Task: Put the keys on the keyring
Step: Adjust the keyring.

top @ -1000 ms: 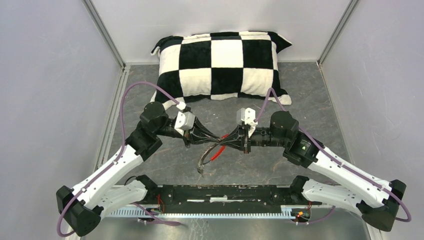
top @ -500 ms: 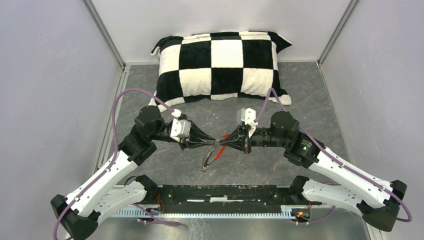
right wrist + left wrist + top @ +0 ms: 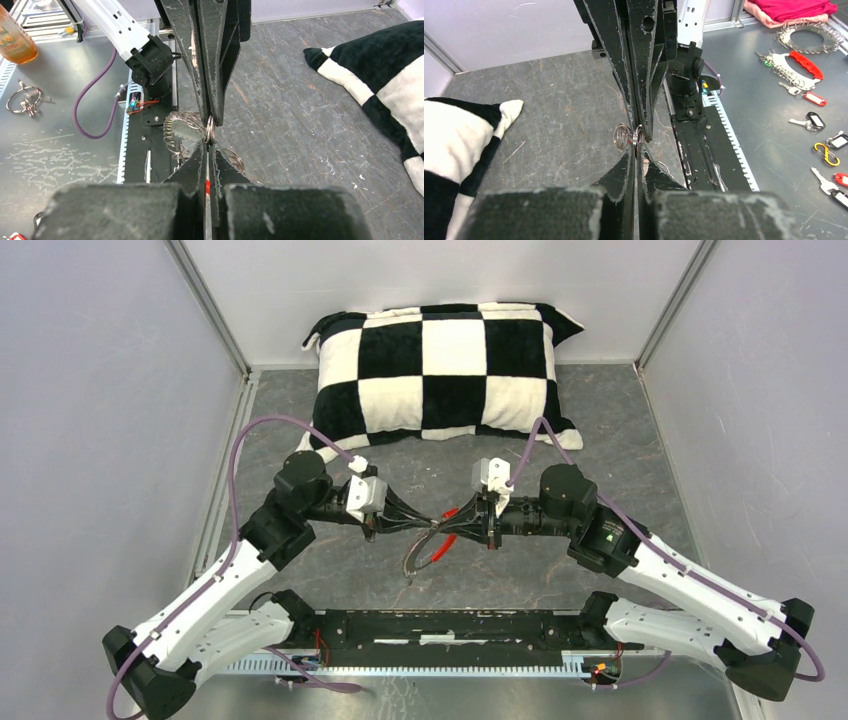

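Right end effector [image 3: 447,525]: clenched on keyring [image 3: 438,548], dangled over the middle of the bench [image 3: 620,440] | left end effector [image 3: 427,526]: clenched tip-to-tip against it, contents can't be told | wire should be kept steady, tips lined up

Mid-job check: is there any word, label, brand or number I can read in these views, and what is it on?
No text reads clearly in any view.
orange bottle: dark print on its side, cut off by the frame edge and too blurred to read.
key tags: pale label windows, too small to tell whether anything is written on them.
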`<state>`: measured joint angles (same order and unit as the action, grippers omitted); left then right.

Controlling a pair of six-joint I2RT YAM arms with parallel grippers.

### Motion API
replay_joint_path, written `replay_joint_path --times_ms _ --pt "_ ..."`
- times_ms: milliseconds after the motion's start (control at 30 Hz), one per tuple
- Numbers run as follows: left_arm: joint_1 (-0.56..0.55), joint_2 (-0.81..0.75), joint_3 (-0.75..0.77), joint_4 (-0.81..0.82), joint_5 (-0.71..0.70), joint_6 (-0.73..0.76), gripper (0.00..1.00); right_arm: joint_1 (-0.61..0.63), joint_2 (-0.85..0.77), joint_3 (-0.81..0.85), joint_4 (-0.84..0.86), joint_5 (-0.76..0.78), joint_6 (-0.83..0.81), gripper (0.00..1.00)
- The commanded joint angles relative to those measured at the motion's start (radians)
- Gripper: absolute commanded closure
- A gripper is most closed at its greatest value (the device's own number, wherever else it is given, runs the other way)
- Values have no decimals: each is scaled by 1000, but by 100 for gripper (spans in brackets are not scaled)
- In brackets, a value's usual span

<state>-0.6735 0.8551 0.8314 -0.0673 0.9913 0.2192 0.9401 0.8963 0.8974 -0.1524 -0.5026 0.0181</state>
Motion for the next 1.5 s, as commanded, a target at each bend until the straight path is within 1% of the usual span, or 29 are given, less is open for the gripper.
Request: replay_joint_path --times_ms 0,67,167,300,400,567,633,700,800,900,1000,1067,1167,1200,1300,1467 --pt "-4 -26 28 -49 -18 73 98 -2 -22 44 62 38 21 100" --pt "-4 -33 28 -70 -27 120 98 -1 -27 43 60 39 27 99" --pt "-4 -55 13 -81 -33 188 98 -1 -41 40 51 58 38 93" --pt "-5 -97 -2 -93 -22 278 98 -1 -64 47 6 140 38 93" --pt "-4 -105 7 -131 6 349 98 -2 -96 41 7 223 53 92" --pt "-5 -108 8 -137 35 412 98 -1 -103 46 28 221 78 91" --pt "-5 -108 8 -138 45 428 98 -2 -95 52 19 201 82 84" --pt "-4 -110 8 -138 53 443 98 -2 -88 51 26 142 76 77" --pt "-5 -105 16 -137 59 449 98 -1 -79 42 51 24 58 62" --pt "-5 -96 34 -138 69 440 98 -1 -76 33 87 -37 57 47" --pt "-5 -82 57 -137 87 397 98 1 -68 31 110 -82 42 30" --pt "-5 -78 64 -136 96 382 98 7 -65 34 108 -71 20 26" --pt "-4 -77 68 -119 104 352 98 15 -54 37 102 -56 -1 26" --pt "-5 -77 69 -116 106 346 98 16 -48 42 91 -43 -9 28" --pt "-5 -77 78 -116 119 336 98 19 -30 47 62 -26 -41 42" --pt "-4 -69 87 -116 138 315 98 22 -14 44 95 -41 -34 51"
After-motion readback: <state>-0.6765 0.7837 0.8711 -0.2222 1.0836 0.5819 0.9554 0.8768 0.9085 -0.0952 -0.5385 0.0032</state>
